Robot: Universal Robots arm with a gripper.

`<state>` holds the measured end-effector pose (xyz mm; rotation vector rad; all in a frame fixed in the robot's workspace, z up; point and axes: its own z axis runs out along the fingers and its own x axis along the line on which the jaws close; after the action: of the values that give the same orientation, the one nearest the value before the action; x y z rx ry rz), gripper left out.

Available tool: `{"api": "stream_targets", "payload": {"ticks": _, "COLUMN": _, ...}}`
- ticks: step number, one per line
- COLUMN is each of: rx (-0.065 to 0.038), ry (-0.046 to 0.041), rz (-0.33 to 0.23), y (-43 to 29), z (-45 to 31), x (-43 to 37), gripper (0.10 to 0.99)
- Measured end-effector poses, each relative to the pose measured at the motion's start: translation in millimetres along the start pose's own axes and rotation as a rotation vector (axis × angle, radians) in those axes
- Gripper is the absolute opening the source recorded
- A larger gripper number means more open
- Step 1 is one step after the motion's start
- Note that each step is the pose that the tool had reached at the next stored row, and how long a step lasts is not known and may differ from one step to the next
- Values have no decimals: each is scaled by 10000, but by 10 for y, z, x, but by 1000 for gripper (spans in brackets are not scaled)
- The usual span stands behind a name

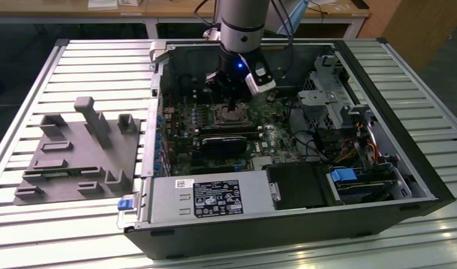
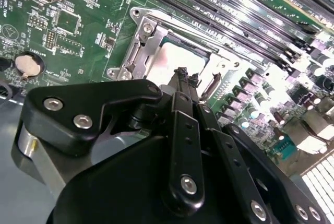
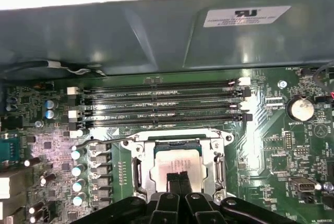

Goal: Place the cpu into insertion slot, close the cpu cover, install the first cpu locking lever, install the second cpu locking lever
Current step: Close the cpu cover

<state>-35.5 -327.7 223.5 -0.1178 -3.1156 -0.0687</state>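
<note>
Setting: we find an open computer case (image 1: 407,168) lying on a slatted bench (image 1: 101,61). A grey fixture (image 1: 78,151) stands on the bench to the exterior view's left of the case.
Arm: it reaches down into the case, above the green motherboard (image 1: 183,151).
Tool (image 3: 177,178): clenched, with the fingertips (image 2: 180,73) pressed together and nothing between them. In both wrist views the tips sit over the chip's top, near one edge. We cannot tell whether they touch it.
Cpu (image 3: 175,162): seated flat in the insertion slot (image 3: 138,174), silvery top facing up.
Cpu cover (image 3: 215,151): lying down around the chip, which shows through its square window.
Locking lever (image 3: 107,140): we note a thin wire lever along the socket's side nearest the memory slots (image 3: 156,104). We cannot tell whether it is latched.
Other items: the grey power supply (image 1: 206,196) sits at the case's near edge in the exterior view. A coin battery (image 3: 300,109) sits on the board, apart from the socket.
</note>
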Motion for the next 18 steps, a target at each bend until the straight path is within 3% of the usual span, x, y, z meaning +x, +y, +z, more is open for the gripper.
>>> {"api": "stream_targets", "payload": {"ticks": 1, "rx": -5, "ry": -21, "rz": -1, "y": 0, "z": 0, "x": 1, "gripper": 102}}
{"api": "stream_targets", "payload": {"ticks": 3, "rx": -10, "ry": -152, "rz": -6, "y": -1, "z": -1, "x": 8, "gripper": 102}}
{"api": "stream_targets", "payload": {"ticks": 5, "rx": -27, "ry": -385, "rz": -16, "y": -2, "z": -1, "x": 25, "gripper": 102}}
{"api": "stream_targets", "payload": {"ticks": 7, "rx": -40, "ry": -556, "rz": -25, "y": -3, "z": 0, "x": 41, "gripper": 102}}
{"api": "stream_targets", "payload": {"ticks": 18, "rx": -41, "ry": -584, "rz": -16, "y": 4, "z": -156, "x": 48, "gripper": 102}}
